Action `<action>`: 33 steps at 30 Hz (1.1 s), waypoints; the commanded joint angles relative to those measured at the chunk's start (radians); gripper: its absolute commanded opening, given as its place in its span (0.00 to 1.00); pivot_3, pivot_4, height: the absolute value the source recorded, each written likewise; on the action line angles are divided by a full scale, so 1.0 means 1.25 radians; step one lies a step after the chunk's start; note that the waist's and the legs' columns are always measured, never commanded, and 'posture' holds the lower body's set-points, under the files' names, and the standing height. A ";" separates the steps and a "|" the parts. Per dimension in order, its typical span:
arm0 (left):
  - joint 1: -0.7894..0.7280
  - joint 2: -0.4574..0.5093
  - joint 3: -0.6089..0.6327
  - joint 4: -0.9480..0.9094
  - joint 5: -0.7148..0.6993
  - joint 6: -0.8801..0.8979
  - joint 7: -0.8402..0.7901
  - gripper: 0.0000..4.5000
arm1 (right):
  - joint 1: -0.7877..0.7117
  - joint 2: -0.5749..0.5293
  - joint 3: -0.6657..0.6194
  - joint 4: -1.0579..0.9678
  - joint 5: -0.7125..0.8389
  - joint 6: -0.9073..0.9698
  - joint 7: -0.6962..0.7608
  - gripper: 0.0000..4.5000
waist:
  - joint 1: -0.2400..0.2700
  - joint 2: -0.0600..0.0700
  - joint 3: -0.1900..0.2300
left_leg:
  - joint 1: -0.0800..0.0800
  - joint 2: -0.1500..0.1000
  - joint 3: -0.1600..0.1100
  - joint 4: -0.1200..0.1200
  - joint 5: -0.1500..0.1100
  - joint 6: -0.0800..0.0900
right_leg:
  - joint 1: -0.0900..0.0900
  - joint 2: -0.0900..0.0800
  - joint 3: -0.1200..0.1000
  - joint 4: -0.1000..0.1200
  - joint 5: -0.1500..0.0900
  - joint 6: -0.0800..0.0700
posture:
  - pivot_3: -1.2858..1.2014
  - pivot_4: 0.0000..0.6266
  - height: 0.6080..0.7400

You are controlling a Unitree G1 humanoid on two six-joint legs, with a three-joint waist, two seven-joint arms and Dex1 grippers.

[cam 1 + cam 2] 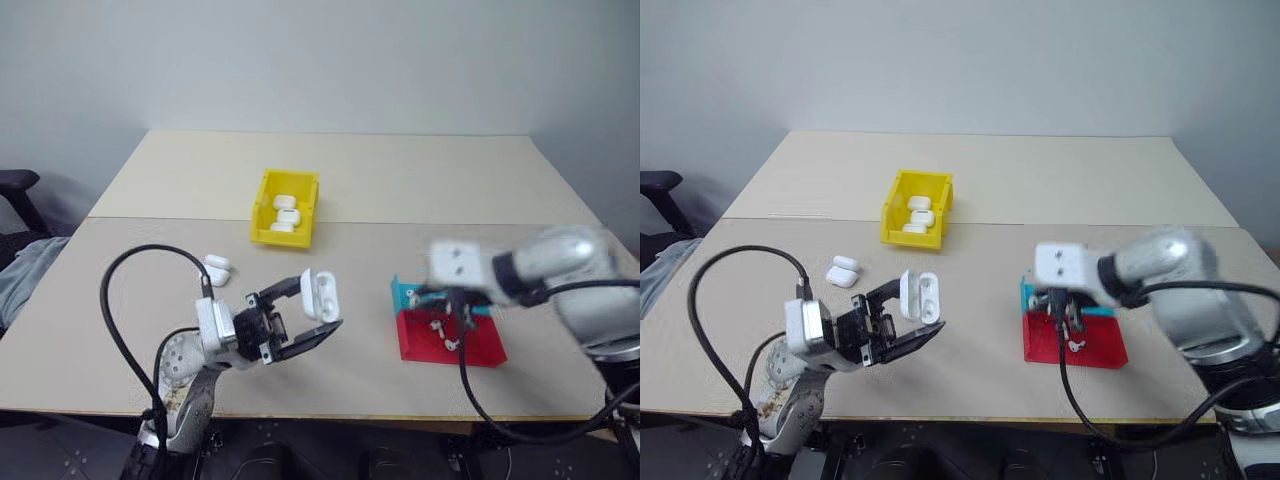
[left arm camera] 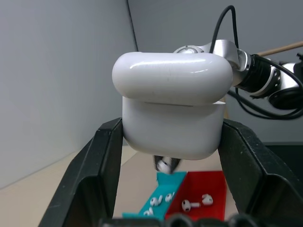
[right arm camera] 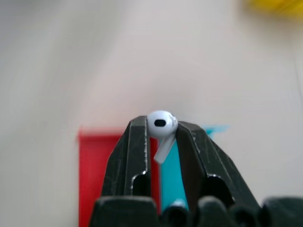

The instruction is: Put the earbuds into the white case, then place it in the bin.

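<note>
progress: under way, three white cases binned | left gripper (image 1: 318, 305) jaws clamp open white case (image 1: 320, 293) above desk (image 1: 420, 180) | right gripper (image 3: 162, 128) jaws pinch earbud (image 3: 161, 126) above red tray (image 1: 450, 338) | bin (image 1: 305, 205) awaits case

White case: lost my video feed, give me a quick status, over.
Left hand shut on the white case, lid open, lifted off the table. Right hand shut on one earbud above the red tray. Nothing between the hands.
</note>
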 commanded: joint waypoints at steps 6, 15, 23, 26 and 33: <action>-0.117 0.036 -0.010 -0.122 -0.029 0.223 0.105 0.60 | 0.021 0.205 -0.346 -0.090 0.359 0.004 -0.161 0.15 | 0.000 0.000 0.000 | 0.000 0.000 0.000 0.000 0.000 0.000 | 0.000 0.000 0.000 0.000 0.000 0.000 | 0.52 0.24 1.00; -0.139 0.007 -0.018 -0.135 -0.035 0.263 0.103 0.60 | 0.041 0.297 -0.253 -0.090 0.470 -0.145 -0.173 0.15 | -0.004 0.000 0.000 | 0.000 0.000 0.000 0.000 0.000 0.000 | 0.000 0.001 0.001 0.001 0.000 0.001 | 0.52 0.24 1.00; -0.128 -0.015 -0.026 -0.139 -0.026 0.258 0.096 0.60 | 0.008 0.310 -0.173 -0.039 0.501 -0.218 -0.158 0.15 | -0.002 0.000 0.000 | 0.000 0.000 0.000 0.000 0.000 0.000 | 0.000 0.001 0.001 0.000 0.000 0.000 | 0.52 0.24 1.00; -0.125 -0.019 -0.028 -0.138 -0.025 0.256 0.093 0.60 | 0.015 0.304 -0.148 -0.022 0.485 -0.250 -0.145 0.15 | -0.001 0.000 0.000 | 0.000 0.000 0.000 0.000 0.000 0.000 | 0.000 0.001 0.001 0.000 0.000 0.000 | 0.52 0.24 1.00; -0.122 -0.020 -0.031 -0.144 -0.022 0.259 0.089 0.60 | 0.042 0.282 -0.107 0.003 0.440 -0.323 -0.128 0.15 | -0.001 0.000 0.000 | 0.000 0.000 0.001 0.000 0.000 0.000 | 0.000 0.001 0.001 0.000 0.000 0.000 | 0.52 0.24 1.00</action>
